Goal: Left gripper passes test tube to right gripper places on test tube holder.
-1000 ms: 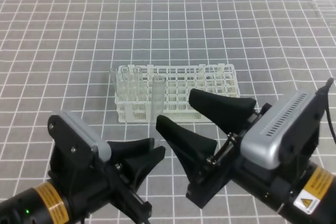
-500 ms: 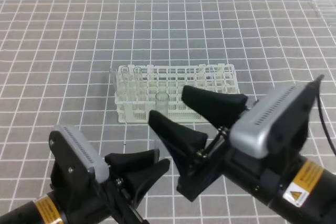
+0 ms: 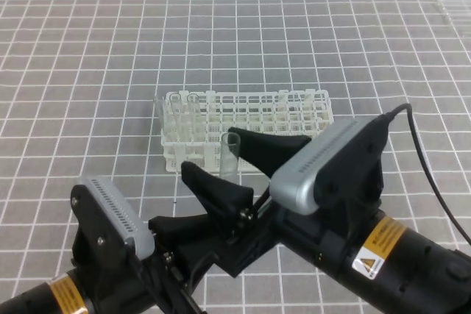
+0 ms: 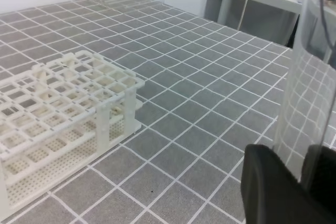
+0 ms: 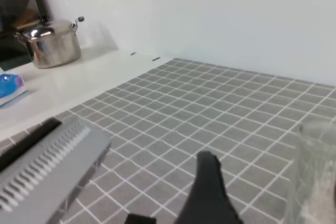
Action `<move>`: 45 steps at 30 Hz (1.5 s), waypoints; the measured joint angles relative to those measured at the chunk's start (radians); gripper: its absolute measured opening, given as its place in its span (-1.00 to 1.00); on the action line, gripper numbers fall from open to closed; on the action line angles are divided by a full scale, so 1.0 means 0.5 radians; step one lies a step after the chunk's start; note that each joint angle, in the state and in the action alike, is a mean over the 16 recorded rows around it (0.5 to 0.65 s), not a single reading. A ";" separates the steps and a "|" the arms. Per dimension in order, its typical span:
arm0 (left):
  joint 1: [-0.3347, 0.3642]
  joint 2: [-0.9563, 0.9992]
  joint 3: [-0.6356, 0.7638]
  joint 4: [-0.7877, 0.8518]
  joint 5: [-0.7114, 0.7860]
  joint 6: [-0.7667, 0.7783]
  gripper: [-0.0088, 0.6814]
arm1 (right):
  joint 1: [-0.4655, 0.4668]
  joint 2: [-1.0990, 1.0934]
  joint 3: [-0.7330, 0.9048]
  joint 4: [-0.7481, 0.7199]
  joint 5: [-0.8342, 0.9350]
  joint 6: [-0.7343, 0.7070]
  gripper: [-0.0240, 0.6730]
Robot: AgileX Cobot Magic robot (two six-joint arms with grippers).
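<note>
Both arms reach in from the near edge of the high view and meet in front of the rack. The left gripper (image 3: 193,234) sits low at the bottom left, its ribbed silver-grey block turned up and its black jaws pinched on the lower part of the test tube (image 3: 229,154). The tube stands upright, clear glass with an open rim, its top rising above the jaws. In the left wrist view the tube (image 4: 307,77) fills the right edge, with the dark fingertips (image 4: 273,187) closed at its base.

The right gripper (image 3: 224,159) leans in from the lower right across the middle, its jaws spread wide, one finger on each side of the tube's upper part; whether they touch the glass cannot be told. Its block is smooth grey metal with vent slits, a yellow label below and a black cable (image 3: 427,167) looping behind.

The test tube holder (image 3: 246,126) is a white plastic lattice of square holes, standing on the table (image 3: 88,71) behind the grippers, with other tubes (image 3: 180,119) upright at its left end. The table is covered in grey squares with white lines.
</note>
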State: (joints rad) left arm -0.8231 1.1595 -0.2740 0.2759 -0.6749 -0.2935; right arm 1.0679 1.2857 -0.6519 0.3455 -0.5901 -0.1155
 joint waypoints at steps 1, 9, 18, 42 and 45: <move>0.000 0.000 0.000 0.001 0.000 0.000 -0.77 | 0.000 0.006 -0.005 0.000 -0.003 0.000 0.41; 0.000 0.000 0.001 0.000 -0.007 0.000 -0.82 | 0.000 0.024 -0.027 -0.001 -0.023 0.005 0.38; -0.001 -0.001 0.002 -0.001 -0.014 -0.049 -0.86 | 0.000 0.024 -0.028 -0.002 -0.028 0.017 0.28; 0.000 0.002 -0.001 0.069 0.011 -0.228 -0.79 | 0.000 0.024 -0.028 -0.005 0.002 0.113 0.19; 0.000 0.003 -0.001 0.091 0.018 -0.236 -0.77 | 0.000 0.024 -0.028 -0.005 0.012 0.115 0.18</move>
State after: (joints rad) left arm -0.8230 1.1608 -0.2744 0.3216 -0.6661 -0.4117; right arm 1.0679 1.2979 -0.6659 0.3430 -0.5842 -0.0578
